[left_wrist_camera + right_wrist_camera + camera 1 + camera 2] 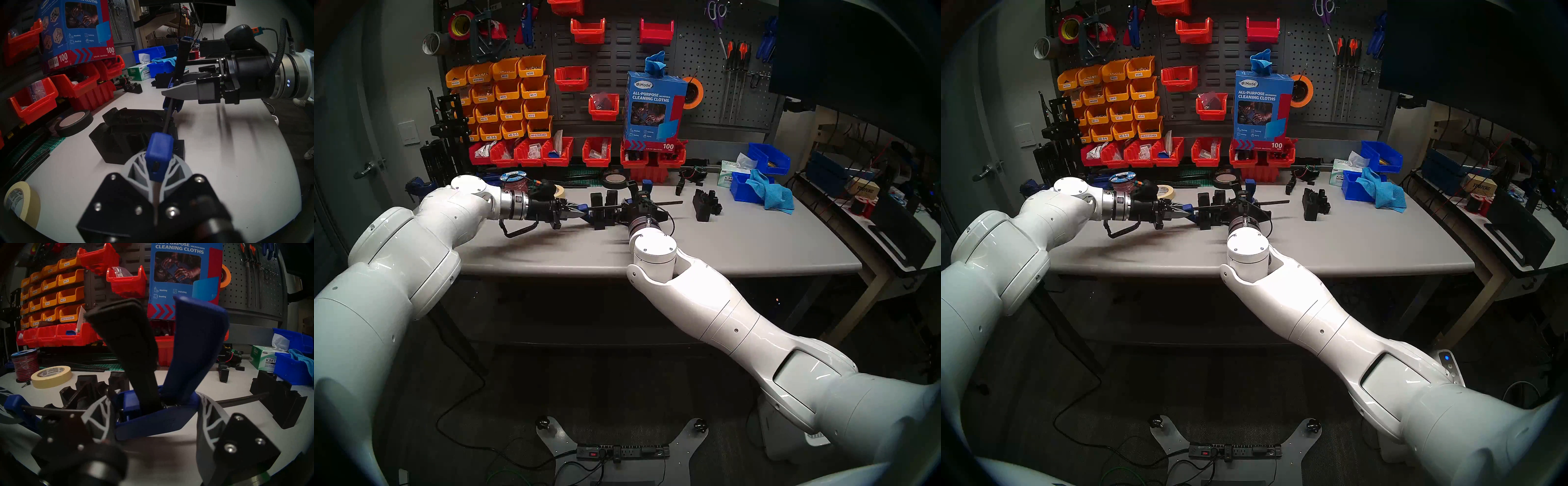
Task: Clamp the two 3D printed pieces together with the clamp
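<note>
The blue-and-black bar clamp with a long thin black bar (pixel 609 207) is held level just above the grey table (pixel 721 244), running left to right across the two matte black 3D printed blocks with stepped bases (pixel 604 212). These blocks stand upright side by side on the table, and the bar passes across their front faces; whether the clamp's pads touch them cannot be told.

The left hand (pixel 582 214) is closed on the blue end cap of the clamp, just to the left of the blocks. In the left wrist view the grey fingertips (pixel 136 168) meet around that blue cap (pixel 158 152), and the bar runs away from it over the blocks (pixel 129 134) toward the other hand.

The right hand (pixel 153 414) sits just to the right of the blocks, at the clamp's trigger end. In the right wrist view its two grey fingers (pixel 206 414) stand either side of the blue clamp body, partly closed and gripping it. The black trigger lever (pixel 129 348) and the blue handle (pixel 197 344) rise upward from the body in a V between the fingers. The bar's free end sticks out to the right of this hand.

Further right of the blocks, well apart, a bulkier black printed part with prongs (pixel 707 205) rests on the table. Behind the blocks lies a roll of black tape (pixel 616 179), and a roll of beige masking tape (pixel 51 376) lies behind and to their left.
</note>
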Controlling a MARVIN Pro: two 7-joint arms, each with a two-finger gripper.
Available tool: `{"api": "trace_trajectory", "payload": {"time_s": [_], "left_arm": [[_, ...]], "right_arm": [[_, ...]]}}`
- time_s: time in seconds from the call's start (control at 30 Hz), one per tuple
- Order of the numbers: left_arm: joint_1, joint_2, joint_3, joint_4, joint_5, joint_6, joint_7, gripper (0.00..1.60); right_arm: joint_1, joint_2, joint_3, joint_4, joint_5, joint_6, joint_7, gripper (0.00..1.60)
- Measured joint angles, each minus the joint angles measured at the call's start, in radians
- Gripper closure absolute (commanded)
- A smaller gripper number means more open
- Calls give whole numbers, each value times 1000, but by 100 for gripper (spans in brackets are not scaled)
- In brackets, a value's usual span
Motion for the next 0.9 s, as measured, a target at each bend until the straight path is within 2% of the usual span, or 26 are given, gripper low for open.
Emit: {"api": "trace_trajectory", "payload": {"time_s": [0.9], "left_arm": [[-9, -12, 0, 6, 26, 24, 89, 160]], "right_arm": [[64, -11, -18, 73, 20, 15, 45, 160]]}}
